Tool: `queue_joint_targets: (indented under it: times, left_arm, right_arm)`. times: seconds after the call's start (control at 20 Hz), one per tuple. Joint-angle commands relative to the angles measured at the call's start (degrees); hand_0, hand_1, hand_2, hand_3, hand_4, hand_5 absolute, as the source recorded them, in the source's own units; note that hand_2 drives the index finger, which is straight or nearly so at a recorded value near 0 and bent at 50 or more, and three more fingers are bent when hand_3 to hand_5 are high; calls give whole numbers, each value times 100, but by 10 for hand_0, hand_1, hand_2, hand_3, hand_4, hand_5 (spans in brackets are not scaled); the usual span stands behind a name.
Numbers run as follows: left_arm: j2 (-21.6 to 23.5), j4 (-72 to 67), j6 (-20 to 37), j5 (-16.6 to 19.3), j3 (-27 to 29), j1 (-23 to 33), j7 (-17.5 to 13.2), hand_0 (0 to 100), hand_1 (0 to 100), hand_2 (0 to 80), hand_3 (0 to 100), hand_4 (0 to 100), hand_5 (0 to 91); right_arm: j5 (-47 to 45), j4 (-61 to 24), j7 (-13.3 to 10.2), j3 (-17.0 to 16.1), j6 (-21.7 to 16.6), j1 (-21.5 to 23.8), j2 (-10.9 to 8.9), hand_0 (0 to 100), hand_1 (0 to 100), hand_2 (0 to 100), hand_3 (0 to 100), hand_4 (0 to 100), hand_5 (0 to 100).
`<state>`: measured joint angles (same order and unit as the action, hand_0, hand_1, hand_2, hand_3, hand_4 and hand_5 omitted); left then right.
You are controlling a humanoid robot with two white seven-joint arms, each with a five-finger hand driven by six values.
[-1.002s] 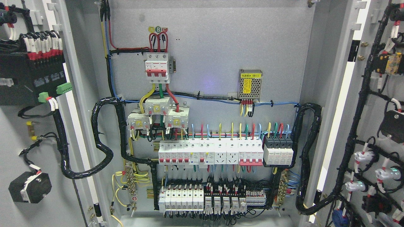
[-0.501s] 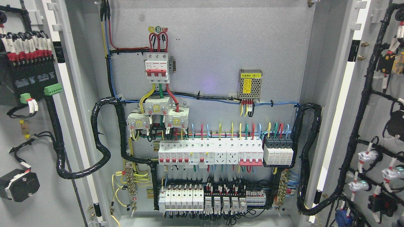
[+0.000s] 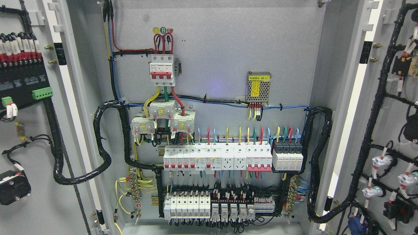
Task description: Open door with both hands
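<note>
Now both doors of the big grey cabinet are standing wide open. The left door is showing its inside face at the left edge, and the right door is showing its inside face at the right edge. Over the last second, the parts bolted on the left door, like the green plug and the black round part, are sliding further to the left in the view. The black wire bundle on the right door is drifting a little to the right too. So both doors are swinging out more, bit by bit.

Between them, the back panel is sitting in full view, with the red breaker, the small metal box and the row of white switches.

No hand is showing anywhere, so I cannot tell if either hand is wide, narrow or holding a door.

I am guessing the opening is almost finished, with only a last bit of swing left.
</note>
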<state>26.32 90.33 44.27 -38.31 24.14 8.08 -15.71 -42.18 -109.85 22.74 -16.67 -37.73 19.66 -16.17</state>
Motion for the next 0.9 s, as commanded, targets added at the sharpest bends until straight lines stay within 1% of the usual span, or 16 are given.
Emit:
queue_joint_targets:
  times: [0.0,0.1,0.25,0.5,0.85]
  left_arm:
    - [496,-1341,978,-98,135,-404,33,120,389,0,0,0,0]
    - [584,-1535,978,-98,91,-500,33,120,389,0,0,0,0]
    - [593,-1719,943,-89,82,-553,24,120,389,0,0,0,0]
    - [672,-1904,583,-89,74,-694,24,120,389,0,0,0,0]
    - [663,-2001,556,-71,65,-782,33,120,389,0,0,0,0]
  right_arm:
    - [-18,174,3,-117,12,29,0,120,389,0,0,0,0]
    - [-18,174,3,-196,12,55,0,120,389,0,0,0,0]
    - [-27,174,3,-266,3,73,0,120,389,0,0,0,0]
    - [-343,174,3,-363,12,108,0,120,389,0,0,0,0]
    - [-343,183,3,-433,3,205,0,120,389,0,0,0,0]
